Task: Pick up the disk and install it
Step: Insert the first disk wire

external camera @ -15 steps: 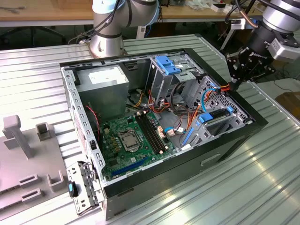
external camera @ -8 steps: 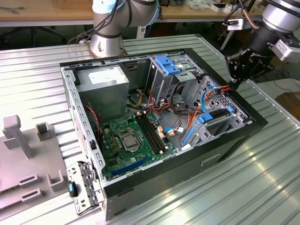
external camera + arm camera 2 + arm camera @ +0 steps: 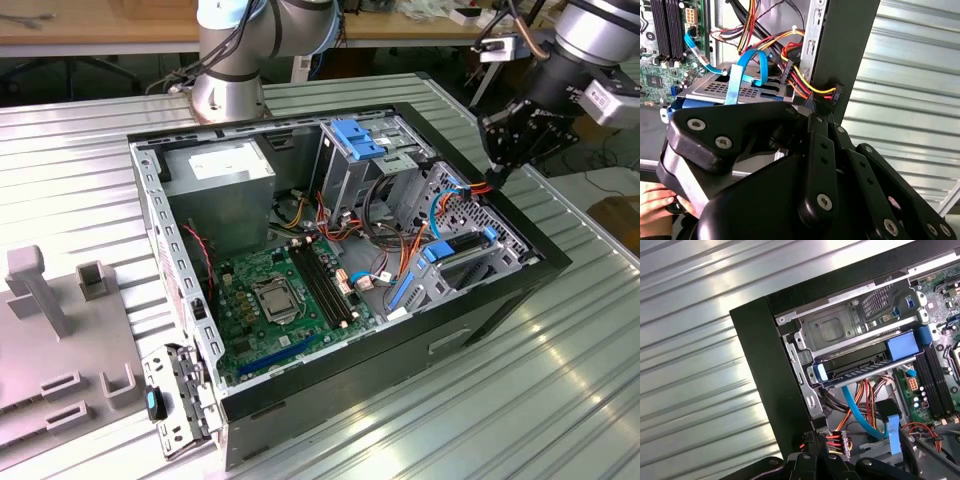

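Note:
The disk (image 3: 462,250), dark and flat with bright blue carrier ends, lies in a slot of the metal drive cage (image 3: 480,215) at the case's corner on the exterior view's right. In the first wrist view the disk (image 3: 860,367) sits under the cage's grey plate (image 3: 840,327). My gripper (image 3: 497,178) hovers over the case's rim beside that cage. Its fingers are shut on a black power connector (image 3: 837,442) with red, yellow and orange wires. In the second wrist view that connector (image 3: 835,92) sits just past my gripper (image 3: 827,120).
The open computer case (image 3: 250,420) lies on a ribbed metal table. Inside are a grey power-supply box (image 3: 225,185), a green motherboard (image 3: 280,300) and a blue bracket (image 3: 360,135). Grey fixtures (image 3: 40,290) stand on the exterior view's left. A person's hand (image 3: 655,202) is beside the gripper body.

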You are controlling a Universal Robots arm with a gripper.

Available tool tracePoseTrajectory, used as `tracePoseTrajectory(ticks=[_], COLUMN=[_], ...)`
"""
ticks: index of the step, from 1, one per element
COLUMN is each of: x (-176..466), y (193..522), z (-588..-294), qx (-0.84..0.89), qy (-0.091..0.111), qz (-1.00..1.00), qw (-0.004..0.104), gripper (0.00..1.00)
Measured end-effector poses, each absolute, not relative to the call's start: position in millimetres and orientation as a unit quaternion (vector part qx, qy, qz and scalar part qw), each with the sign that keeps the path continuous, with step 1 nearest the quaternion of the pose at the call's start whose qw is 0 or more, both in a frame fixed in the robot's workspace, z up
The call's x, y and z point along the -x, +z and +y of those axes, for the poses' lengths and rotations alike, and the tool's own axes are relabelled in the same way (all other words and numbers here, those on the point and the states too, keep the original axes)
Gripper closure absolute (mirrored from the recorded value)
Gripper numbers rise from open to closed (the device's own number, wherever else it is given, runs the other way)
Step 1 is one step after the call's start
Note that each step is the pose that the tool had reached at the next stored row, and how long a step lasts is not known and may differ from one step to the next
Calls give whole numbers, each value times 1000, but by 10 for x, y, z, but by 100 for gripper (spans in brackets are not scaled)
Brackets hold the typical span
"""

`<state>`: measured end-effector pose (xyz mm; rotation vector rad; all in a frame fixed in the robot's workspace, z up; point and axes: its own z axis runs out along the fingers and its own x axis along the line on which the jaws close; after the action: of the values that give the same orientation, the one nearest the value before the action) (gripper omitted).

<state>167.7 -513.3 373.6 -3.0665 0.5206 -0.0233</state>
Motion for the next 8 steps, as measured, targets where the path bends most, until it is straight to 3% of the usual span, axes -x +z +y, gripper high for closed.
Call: tracePoseTrajectory(ticks=[8], x=[-1686], y=[3736], z=[-5121], qx=[993], qy=[-10], qz=[120], qw=[17], gripper=[89])
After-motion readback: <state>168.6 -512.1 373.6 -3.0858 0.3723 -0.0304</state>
